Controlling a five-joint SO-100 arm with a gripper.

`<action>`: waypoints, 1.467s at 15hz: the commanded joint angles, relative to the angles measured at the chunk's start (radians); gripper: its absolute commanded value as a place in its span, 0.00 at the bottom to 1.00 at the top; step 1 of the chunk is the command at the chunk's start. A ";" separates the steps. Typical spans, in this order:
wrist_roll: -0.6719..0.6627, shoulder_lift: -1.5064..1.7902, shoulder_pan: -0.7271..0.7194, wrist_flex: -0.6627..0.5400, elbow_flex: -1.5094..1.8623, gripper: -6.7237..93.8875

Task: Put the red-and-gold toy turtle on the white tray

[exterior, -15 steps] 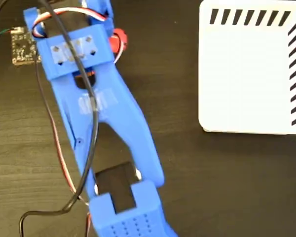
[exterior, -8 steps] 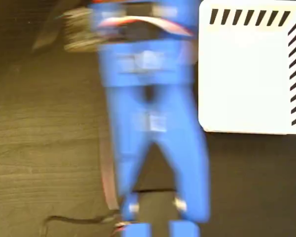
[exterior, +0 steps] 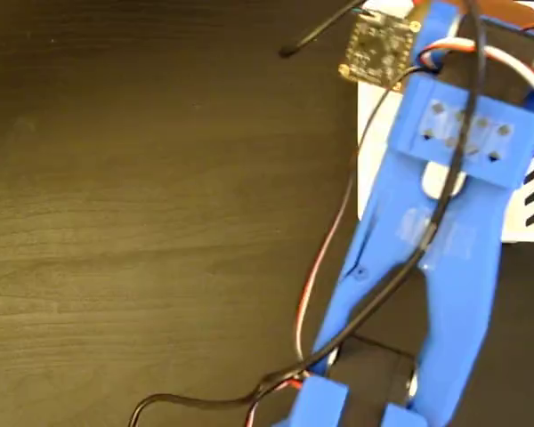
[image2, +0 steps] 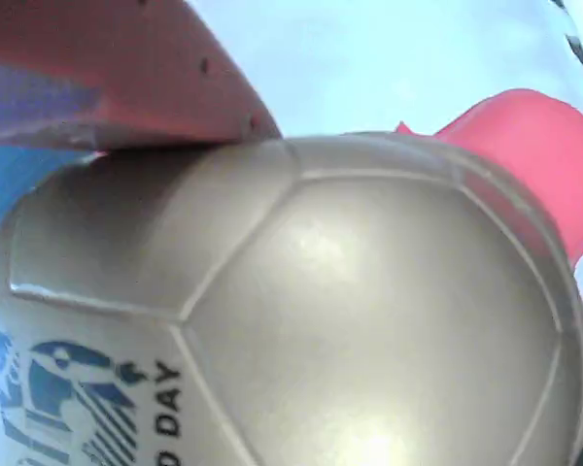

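The red-and-gold toy turtle [image2: 350,320] fills the wrist view: a shiny gold shell with a dark print at the lower left and a coral-red limb [image2: 525,146] sticking out at the right. My gripper [image2: 262,155] is shut on it, with a red finger [image2: 126,68] pressing the shell from above. Behind the turtle lies the pale surface of the white tray [image2: 369,58]. In the fixed view the blue arm [exterior: 445,249] reaches over the white tray [exterior: 527,227] at the right edge. There it hides most of the turtle and the gripper's fingers.
A small circuit board [exterior: 378,49] rides on the arm near the top. Black and red-white cables [exterior: 325,267] trail from the arm down to the lower edge. Dark wooden tabletop [exterior: 142,213] spreads to the left of the arm.
The arm has swung from the left side of the table to the right and now reaches over the tray. The turtle, seen beside the gripper a second ago, went with it.
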 commanded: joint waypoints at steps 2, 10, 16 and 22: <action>-0.129 0.008 0.061 0.029 -0.029 0.07; -0.130 -0.087 0.054 0.029 0.049 0.07; -0.126 -0.114 0.055 0.025 0.041 0.07; -0.130 -0.118 0.084 0.005 0.054 0.11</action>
